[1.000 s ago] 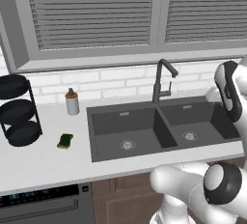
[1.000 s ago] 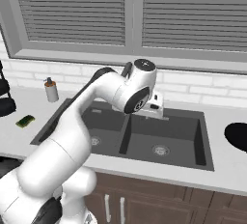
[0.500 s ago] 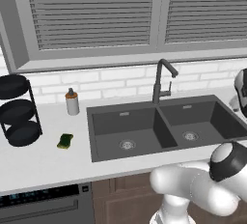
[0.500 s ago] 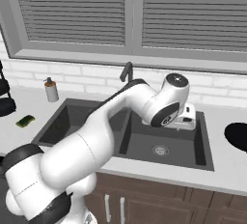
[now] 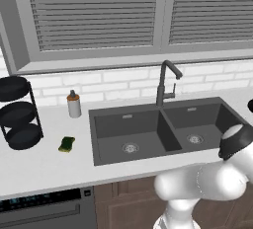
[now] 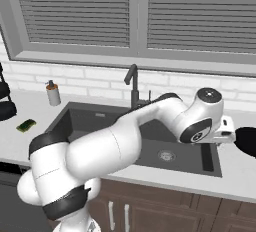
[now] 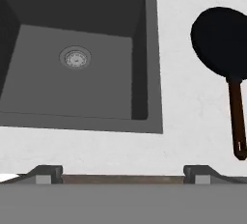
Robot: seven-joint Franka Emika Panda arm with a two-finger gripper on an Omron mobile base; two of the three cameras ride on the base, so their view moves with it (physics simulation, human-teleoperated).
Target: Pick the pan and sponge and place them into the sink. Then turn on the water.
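The black pan (image 7: 221,34) lies on the white counter right of the sink, its long brown handle (image 7: 236,117) pointing toward the counter's front edge. My gripper (image 7: 123,175) hangs above the counter between the sink's right basin (image 7: 72,88) and the pan, open, with nothing between its widely spread fingertips. From the right base view the hand (image 6: 224,132) sits just left of the pan (image 6: 247,142). The yellow-green sponge (image 5: 66,144) rests on the counter left of the sink (image 5: 148,129). No water runs from the dark gooseneck faucet (image 5: 163,80).
A soap bottle (image 5: 74,104) stands by the backsplash left of the sink. A black tiered rack (image 5: 17,112) occupies the far left of the counter. Window blinds run behind the faucet. A dishwasher front (image 5: 44,208) sits under the left counter.
The arm has swung to the right, from over the sink's middle to the right basin's edge, beside the pan. The pan, sponge and base have stayed put.
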